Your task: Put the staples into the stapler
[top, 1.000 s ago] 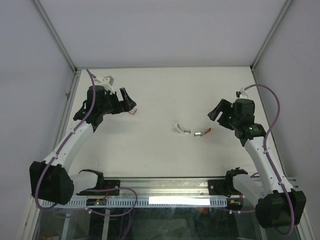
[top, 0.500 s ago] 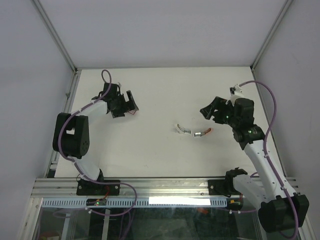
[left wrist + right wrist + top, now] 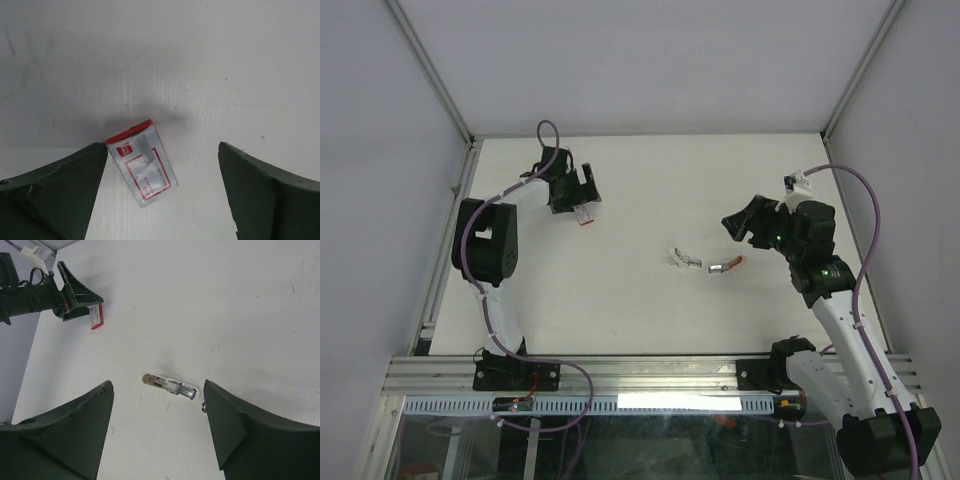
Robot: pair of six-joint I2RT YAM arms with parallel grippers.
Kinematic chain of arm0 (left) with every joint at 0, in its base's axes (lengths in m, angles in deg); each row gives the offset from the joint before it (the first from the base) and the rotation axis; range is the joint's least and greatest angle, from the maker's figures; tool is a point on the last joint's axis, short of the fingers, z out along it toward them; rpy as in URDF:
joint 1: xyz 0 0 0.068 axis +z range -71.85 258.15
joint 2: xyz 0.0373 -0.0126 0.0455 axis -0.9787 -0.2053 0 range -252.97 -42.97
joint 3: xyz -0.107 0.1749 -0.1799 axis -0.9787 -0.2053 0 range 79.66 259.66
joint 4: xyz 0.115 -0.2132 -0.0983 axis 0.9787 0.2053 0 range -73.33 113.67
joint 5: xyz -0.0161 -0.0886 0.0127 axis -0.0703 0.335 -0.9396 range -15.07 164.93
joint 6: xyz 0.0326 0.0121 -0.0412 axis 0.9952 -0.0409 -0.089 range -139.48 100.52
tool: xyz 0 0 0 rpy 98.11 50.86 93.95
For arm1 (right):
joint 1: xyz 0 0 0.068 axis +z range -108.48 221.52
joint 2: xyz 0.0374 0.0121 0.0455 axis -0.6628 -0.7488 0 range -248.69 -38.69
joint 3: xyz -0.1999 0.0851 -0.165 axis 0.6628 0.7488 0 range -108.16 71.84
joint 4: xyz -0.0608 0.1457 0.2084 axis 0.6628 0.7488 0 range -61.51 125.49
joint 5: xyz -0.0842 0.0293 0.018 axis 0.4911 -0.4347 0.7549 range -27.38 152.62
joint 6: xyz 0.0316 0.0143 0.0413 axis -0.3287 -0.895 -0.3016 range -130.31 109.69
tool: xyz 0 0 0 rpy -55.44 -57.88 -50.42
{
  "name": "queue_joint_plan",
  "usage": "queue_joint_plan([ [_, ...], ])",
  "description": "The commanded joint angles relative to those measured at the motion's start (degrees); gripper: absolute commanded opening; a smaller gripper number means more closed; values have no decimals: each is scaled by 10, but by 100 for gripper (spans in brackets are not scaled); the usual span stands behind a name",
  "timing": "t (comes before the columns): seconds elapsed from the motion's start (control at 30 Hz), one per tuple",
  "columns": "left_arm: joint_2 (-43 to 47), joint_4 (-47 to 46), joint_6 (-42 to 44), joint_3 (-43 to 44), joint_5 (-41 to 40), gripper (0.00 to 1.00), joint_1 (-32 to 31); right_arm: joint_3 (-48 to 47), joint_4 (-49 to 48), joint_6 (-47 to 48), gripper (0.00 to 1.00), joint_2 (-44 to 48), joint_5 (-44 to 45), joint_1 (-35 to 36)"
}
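- Staples first: the staples box [image 3: 142,167] lies flat on the table [image 3: 650,170], far left. Whether it is opened I cannot tell, and no loose strip shows anywhere.
- Left gripper [image 3: 163,145] hangs right over it with its fingers spread wide. The box lies between them, its red corner just at the left finger. It looks lined up to pinch the box so the staples can be got out.
- Stapler [image 3: 723,266] sits mid-table, well apart from the box, with a second, orange one just beside it.
- Right gripper [image 3: 157,385] hovers above that pair, fingers wide apart, holding nothing. My read: it is poised to take a stapler.
- Count: one box, two staplers, two grippers, both empty.
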Motion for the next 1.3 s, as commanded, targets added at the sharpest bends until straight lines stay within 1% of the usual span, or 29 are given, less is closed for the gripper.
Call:
queue_joint_plan([
  [0.0,-64,17,50,58,-15,99,-53,6,-26,9,75,9,-9,3],
  [0.07,-79,26,72,82,-31,99,-83,8,-25,8,75,8,-11,3],
  [0.17,-89,44,107,99,-83,99,-123,9,-24,6,75,9,-15,3],
  [0.27,-80,58,129,84,-117,99,-138,11,-24,6,75,9,-17,3],
  [0.33,-65,64,138,66,-127,99,-138,12,-24,6,75,9,-18,3],
  [0.73,7,93,180,-18,-102,98,-144,23,-38,-3,75,1,-35,3],
  [0.8,8,92,185,-26,-112,93,-149,27,-44,-6,75,1,-37,3],
  [0.9,-1,93,193,-21,-130,77,-160,29,-49,-7,75,0,-43,3],
  [0.97,-7,94,195,-16,-140,72,-164,27,-46,-7,75,0,-45,3],
  [1.03,-9,95,197,-16,-149,62,-169,25,-45,-5,75,-1,-50,3],
  [1.1,-8,94,203,-19,-155,55,-180,23,-45,-2,75,-3,-60,3],
  [1.27,-7,90,226,-26,-142,44,-226,12,-53,2,76,-33,-93,3],
])
